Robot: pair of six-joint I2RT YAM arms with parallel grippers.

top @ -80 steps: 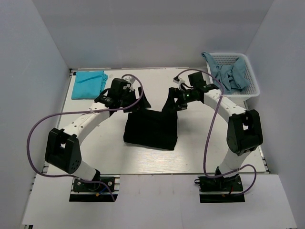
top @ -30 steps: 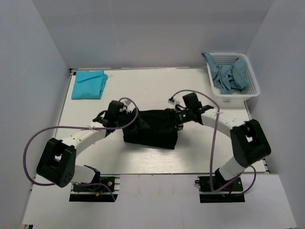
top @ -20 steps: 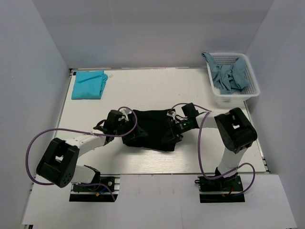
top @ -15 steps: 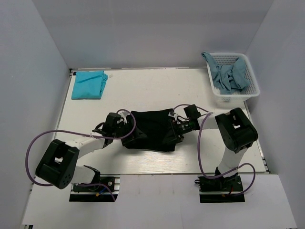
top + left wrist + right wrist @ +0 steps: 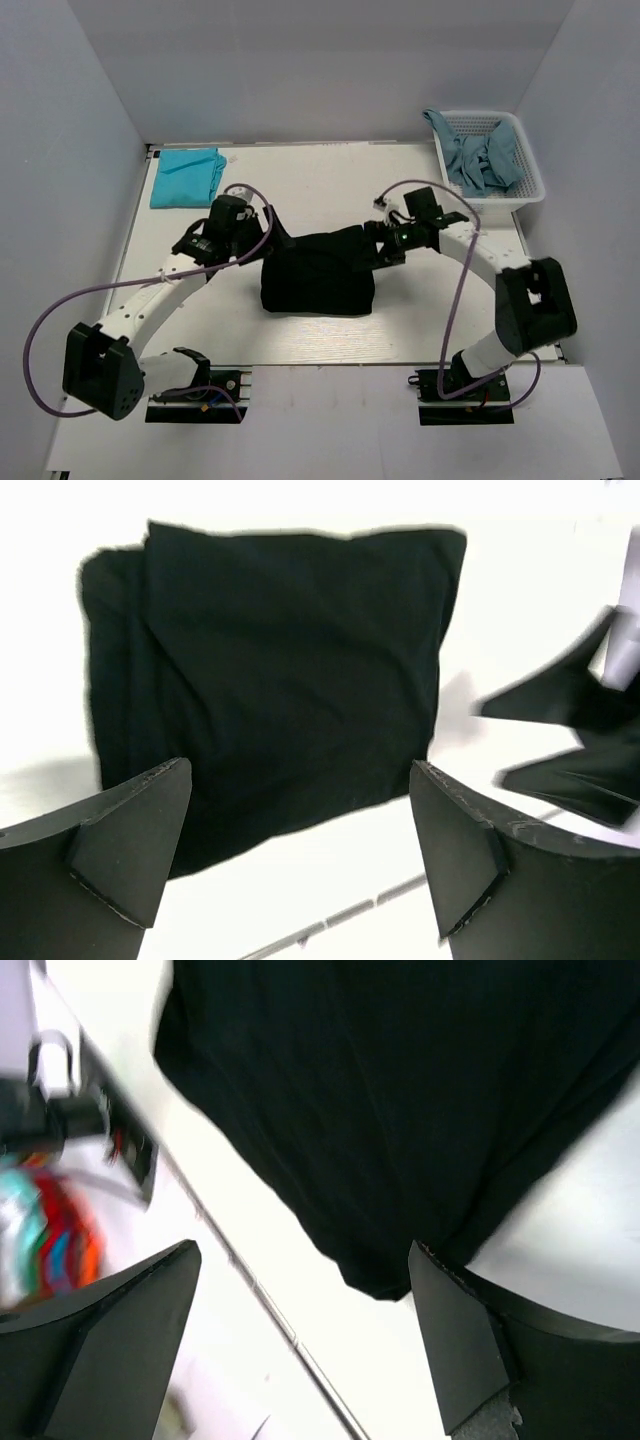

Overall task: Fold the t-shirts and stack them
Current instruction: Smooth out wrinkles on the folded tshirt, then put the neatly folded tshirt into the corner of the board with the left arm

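The black t-shirt [image 5: 318,272] lies folded into a rough rectangle at the middle of the table; it also shows in the left wrist view [image 5: 270,670] and the right wrist view [image 5: 400,1100]. My left gripper [image 5: 250,240] is open and empty, just off the shirt's left upper corner. My right gripper [image 5: 377,244] is open and empty at the shirt's right upper corner. A folded teal t-shirt [image 5: 187,177] lies at the far left. Greyish-blue t-shirts [image 5: 480,155] are bunched in the basket.
The white mesh basket [image 5: 527,185] stands at the far right corner. Purple cables loop from both arms above the table. White walls close in the left, back and right sides.
Both grippers lowered the black shirt's upper part onto itself, let go, and have now lifted back outward from the folded shirt, open.
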